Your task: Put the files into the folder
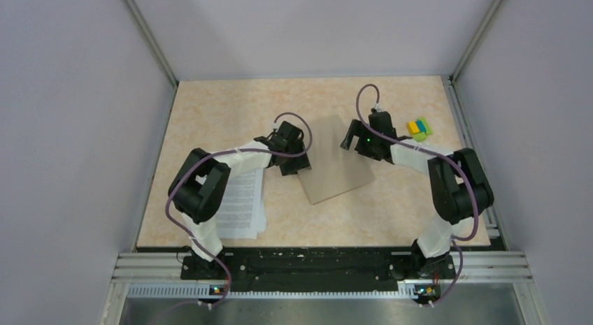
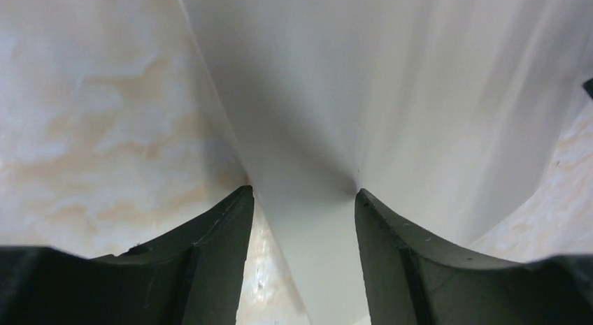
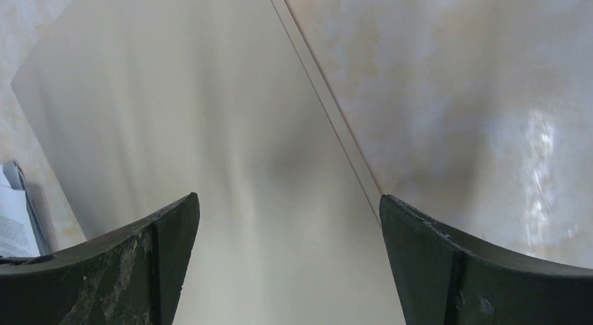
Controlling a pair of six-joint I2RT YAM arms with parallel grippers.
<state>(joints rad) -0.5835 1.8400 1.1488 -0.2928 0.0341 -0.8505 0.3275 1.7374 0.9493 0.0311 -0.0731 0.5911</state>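
Note:
The tan folder (image 1: 336,164) lies flat and closed at the middle of the table. My left gripper (image 1: 292,161) is at its left edge. In the left wrist view the fingertips (image 2: 302,192) stand apart, with a strip of the folder (image 2: 391,94) visible between them. My right gripper (image 1: 354,140) hovers open over the folder's far right edge; the folder (image 3: 175,115) fills the wide gap of that gripper (image 3: 288,199). The files (image 1: 241,199), white printed sheets, lie at the near left under my left arm, and a corner of the files (image 3: 10,220) shows in the right wrist view.
A small yellow, blue and green block cluster (image 1: 419,128) sits at the back right, close to my right arm. Grey walls enclose the table on the left, back and right. A metal rail (image 1: 322,269) runs along the near edge.

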